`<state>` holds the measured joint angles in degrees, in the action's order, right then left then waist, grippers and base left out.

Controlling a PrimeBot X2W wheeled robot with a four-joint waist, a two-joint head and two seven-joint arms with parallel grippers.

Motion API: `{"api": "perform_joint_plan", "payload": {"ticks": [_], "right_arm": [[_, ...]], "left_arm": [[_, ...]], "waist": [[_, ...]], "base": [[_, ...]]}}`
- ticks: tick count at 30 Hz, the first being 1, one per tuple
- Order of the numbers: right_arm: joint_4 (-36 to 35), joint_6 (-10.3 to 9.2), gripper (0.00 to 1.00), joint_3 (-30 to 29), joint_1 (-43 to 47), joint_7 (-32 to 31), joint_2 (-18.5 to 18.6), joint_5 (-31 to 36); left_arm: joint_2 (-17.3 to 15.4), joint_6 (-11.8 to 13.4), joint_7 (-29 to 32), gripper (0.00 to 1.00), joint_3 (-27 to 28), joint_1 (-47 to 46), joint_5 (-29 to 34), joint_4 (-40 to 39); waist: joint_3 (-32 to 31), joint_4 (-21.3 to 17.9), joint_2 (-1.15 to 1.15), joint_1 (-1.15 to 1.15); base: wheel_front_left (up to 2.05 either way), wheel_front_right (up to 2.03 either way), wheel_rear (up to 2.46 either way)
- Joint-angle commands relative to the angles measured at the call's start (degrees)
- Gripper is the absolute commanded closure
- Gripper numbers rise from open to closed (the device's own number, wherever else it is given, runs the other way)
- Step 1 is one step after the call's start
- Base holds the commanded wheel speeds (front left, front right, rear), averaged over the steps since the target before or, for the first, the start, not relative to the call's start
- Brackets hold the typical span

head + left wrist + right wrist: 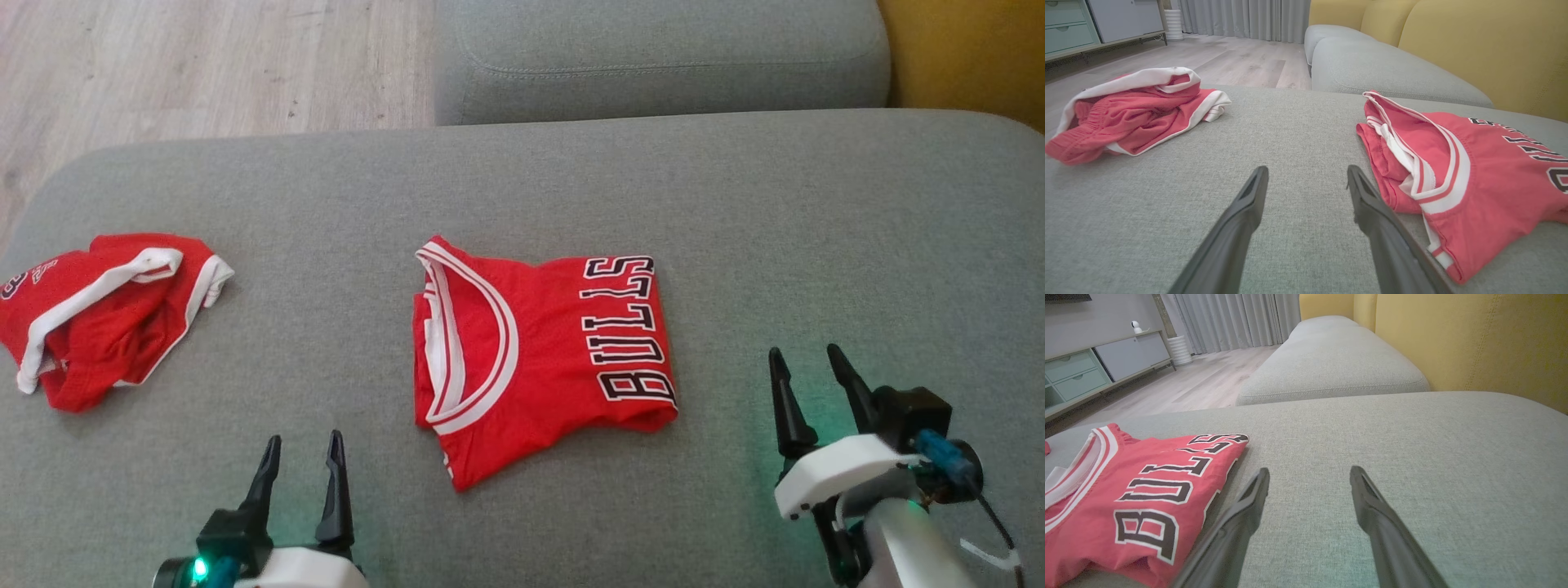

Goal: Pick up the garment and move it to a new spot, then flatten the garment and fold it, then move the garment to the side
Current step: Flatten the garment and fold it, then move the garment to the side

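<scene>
A folded red jersey with white trim and black "BULLS" lettering lies in the middle of the grey sofa cushion. It also shows at the right of the left wrist view, jersey, and at the lower left of the right wrist view, jersey. My left gripper stands open at the lower left, short of the jersey's left edge, with nothing between its fingers. My right gripper stands open to the right of the jersey, apart from it and empty.
A crumpled pair of red shorts with white trim lies at the cushion's far left, shorts. A second grey cushion sits behind, a yellow backrest to the right. Wooden floor lies beyond the far left edge.
</scene>
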<state>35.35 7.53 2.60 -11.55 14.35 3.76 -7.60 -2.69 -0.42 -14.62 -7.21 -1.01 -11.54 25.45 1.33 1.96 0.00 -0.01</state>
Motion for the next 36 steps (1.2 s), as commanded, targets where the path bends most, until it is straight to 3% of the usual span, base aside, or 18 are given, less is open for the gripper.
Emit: {"api": "perform_joint_plan", "payload": {"ticks": [1,10,18,21,28,29,30,31,36], "right_arm": [[-1.70,-0.04,0.00,1.10,-1.29,0.64,-0.65,0.80],[-1.68,-0.04,0.00,0.93,-1.76,0.64,-0.86,1.49],[-0.09,-0.04,0.00,7.43,-7.63,0.64,-0.87,-0.61],[3.38,-0.04,0.00,8.97,-10.58,0.64,-0.88,-1.52],[18.54,-0.04,0.00,8.77,-14.33,-1.87,-0.88,1.00],[20.06,-0.04,0.09,8.84,-14.53,-2.21,-0.88,1.02],[21.37,-0.04,0.68,9.17,-14.73,-2.48,-0.88,1.12],[22.31,-0.04,1.00,9.52,-14.94,-2.46,-0.88,0.86],[23.94,-0.04,1.00,10.91,-15.99,-1.04,-0.88,0.23]], "left_arm": [[-0.19,0.41,-0.38,0.00,2.15,-1.27,-0.13,-2.13],[-0.19,0.26,-0.38,0.00,1.64,-1.78,-0.05,-2.10],[-0.19,-0.06,-0.38,0.00,-0.96,-4.23,-0.89,-2.16],[-0.19,0.29,-0.38,0.00,-2.02,-5.03,-2.25,-1.93],[-0.19,0.31,-0.38,0.00,-3.46,-5.38,-2.02,-1.81],[-0.19,0.26,-0.38,0.00,-3.51,-5.38,-1.89,-1.82],[-0.19,0.24,-0.38,0.00,-3.43,-5.39,-1.79,-1.83],[-0.19,0.31,-0.38,0.00,-3.17,-5.41,-1.73,-1.86],[-0.19,0.03,-0.38,0.00,-2.36,-5.71,-1.24,-2.02]], "waist": [[-0.08,-0.15,0.00,0.01],[0.97,0.59,0.00,0.01],[4.82,4.31,0.00,0.01],[6.08,6.63,0.00,0.01],[7.53,10.03,0.00,0.01],[7.60,10.10,0.00,0.01],[7.66,10.06,0.00,0.01],[7.70,9.78,0.00,0.01],[7.41,7.02,0.00,0.01]], "base": [[0.00,0.00,0.00],[0.00,0.00,0.00],[0.00,0.00,0.00],[0.00,0.00,0.00],[0.00,0.00,0.00],[0.00,0.00,0.00],[0.00,0.00,0.00],[0.00,0.00,0.00],[0.00,0.00,0.00]]}}
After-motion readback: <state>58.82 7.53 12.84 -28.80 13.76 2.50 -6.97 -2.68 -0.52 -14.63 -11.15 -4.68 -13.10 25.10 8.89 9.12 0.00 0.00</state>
